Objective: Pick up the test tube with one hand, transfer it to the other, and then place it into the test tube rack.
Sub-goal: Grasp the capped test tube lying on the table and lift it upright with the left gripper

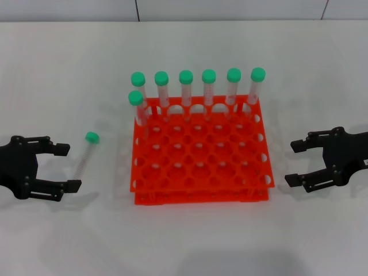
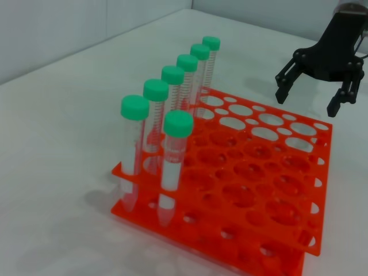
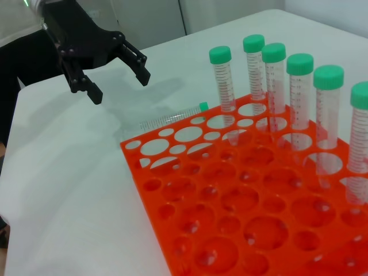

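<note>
A lab bench: orange test tube rack (image 1: 201, 155), green-capped tubes (image 1: 185, 92).

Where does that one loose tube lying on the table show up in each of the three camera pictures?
Head view: the test tube lies on the table, between the left end effector and the test tube rack.
Left wrist view: not in it.
Right wrist view: it lies just beyond the rack's far corner, green cap toward the rack.
Shared landmark: the orange-red rack, seen in all three.
</note>
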{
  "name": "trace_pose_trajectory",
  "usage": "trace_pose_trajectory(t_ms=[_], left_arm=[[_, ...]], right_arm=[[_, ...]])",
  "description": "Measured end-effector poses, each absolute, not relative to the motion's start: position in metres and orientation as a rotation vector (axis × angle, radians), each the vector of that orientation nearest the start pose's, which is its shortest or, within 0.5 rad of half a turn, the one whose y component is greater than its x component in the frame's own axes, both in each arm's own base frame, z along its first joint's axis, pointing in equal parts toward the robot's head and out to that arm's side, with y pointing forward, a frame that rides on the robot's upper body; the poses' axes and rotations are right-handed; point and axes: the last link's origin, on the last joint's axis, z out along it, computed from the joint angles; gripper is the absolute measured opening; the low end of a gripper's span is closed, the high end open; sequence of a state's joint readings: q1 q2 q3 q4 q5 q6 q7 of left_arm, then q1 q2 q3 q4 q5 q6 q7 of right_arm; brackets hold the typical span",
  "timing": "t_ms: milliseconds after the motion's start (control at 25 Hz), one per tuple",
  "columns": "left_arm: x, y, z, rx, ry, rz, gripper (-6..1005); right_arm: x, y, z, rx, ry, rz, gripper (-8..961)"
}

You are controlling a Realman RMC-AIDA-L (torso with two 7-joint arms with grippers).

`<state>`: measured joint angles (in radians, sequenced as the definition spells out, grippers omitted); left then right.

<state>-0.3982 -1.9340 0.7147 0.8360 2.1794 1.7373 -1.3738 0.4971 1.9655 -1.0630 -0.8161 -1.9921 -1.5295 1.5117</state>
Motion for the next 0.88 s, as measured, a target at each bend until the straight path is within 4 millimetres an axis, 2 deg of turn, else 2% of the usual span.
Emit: trace_pose_trajectory(t_ms=[880], left_arm=[[-0.3212, 0.2895, 0.0717, -2.852, -0.565, -0.275, 887]], right_arm=[[0.2608, 0.3333, 0.0142, -2.951, 0.464, 0.272, 841]])
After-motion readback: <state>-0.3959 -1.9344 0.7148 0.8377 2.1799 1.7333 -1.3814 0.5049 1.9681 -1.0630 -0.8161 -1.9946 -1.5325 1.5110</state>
